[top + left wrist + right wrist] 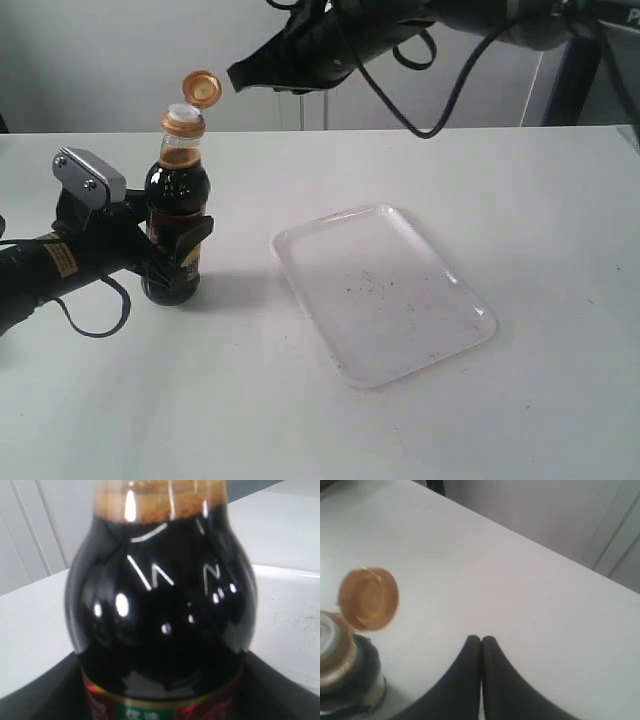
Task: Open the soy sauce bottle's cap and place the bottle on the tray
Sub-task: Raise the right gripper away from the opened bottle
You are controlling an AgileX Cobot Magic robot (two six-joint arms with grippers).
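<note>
Cap [203, 88] is flipped up on its hinge, spout exposed, so what's left for me is carrying the soy sauce bottle [177, 225] over to the tray [383, 292]. The bottle stands on the table [520, 190], well apart from the tray, with my left gripper [185, 243] clamped around its lower body. I'd lift straight up and keep it upright, since an open spout spills easily, then clear the tray's rim before lowering. My right gripper [481, 645] hangs above, just beside the cap, tips pinched together on nothing. Path between bottle and tray looks free.
</note>
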